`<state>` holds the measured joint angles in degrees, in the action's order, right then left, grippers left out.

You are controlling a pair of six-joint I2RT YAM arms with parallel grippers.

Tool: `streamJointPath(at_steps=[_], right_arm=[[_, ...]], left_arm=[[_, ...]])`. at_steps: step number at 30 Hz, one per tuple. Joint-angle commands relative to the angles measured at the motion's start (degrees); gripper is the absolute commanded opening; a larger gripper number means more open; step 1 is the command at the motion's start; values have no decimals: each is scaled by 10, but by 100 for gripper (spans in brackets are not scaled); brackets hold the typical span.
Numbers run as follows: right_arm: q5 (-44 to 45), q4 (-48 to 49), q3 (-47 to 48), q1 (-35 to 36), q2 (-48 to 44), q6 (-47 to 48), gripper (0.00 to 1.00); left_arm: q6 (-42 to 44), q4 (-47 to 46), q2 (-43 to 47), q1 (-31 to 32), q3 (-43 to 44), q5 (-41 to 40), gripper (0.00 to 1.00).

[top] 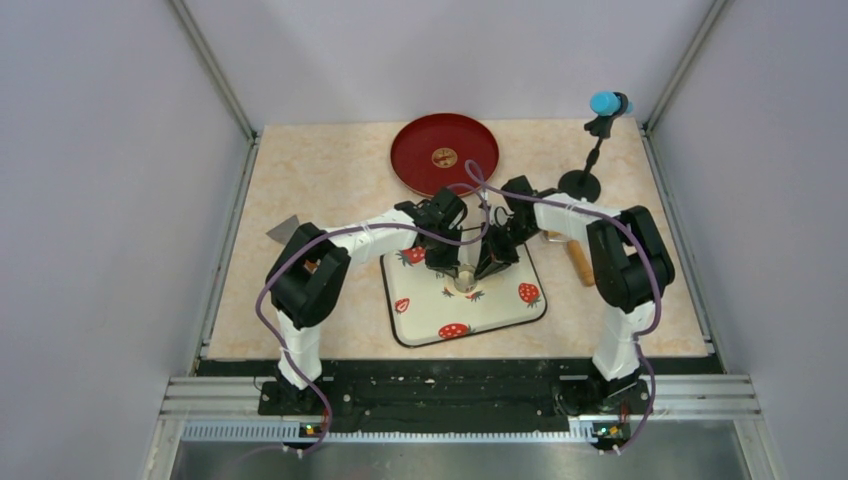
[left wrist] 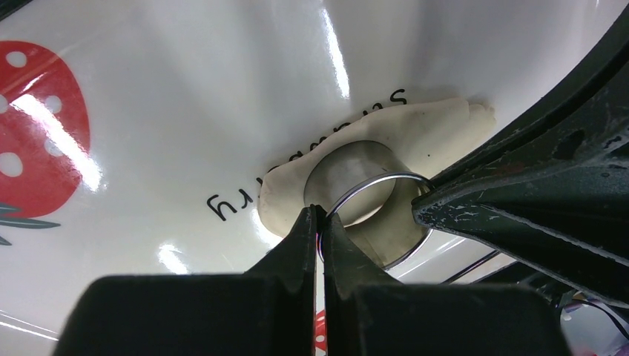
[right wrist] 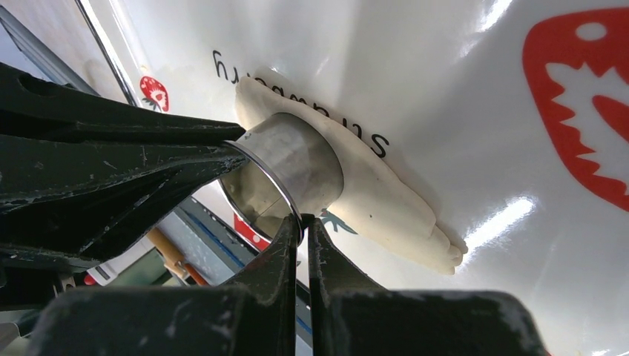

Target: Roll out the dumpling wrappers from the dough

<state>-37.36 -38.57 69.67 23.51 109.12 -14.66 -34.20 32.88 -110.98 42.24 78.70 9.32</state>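
Looks like the wrapper-cutting step, ring on the dough

The left gripper (left wrist: pixel 320 215) and right gripper (right wrist: pixel 300 226) each pinch the rim of the metal ring (right wrist: pixel 297 159), which stands on the flattened dough (right wrist: pixel 378 196) mid strawberry tray (top: pixel 500 310). Next, I'd guess: an even push down, then a clean lift.

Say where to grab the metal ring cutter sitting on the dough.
Pinch the thin top rim of the metal ring from above, one finger inside, one outside. It stands upright on the dough, open end up, so the rim is the free edge.
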Motion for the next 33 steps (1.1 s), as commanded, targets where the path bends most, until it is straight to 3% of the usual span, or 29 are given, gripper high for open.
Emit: streamJointPath(at_steps=[1, 33], right_arm=[[68, -12, -39, 8, 6, 41, 0], [153, -18, -132, 29, 29, -5, 0]], left_arm=[[-11, -33, -3, 0, -18, 12, 0], [-56, -71, -19, 1, -113, 64, 0]])
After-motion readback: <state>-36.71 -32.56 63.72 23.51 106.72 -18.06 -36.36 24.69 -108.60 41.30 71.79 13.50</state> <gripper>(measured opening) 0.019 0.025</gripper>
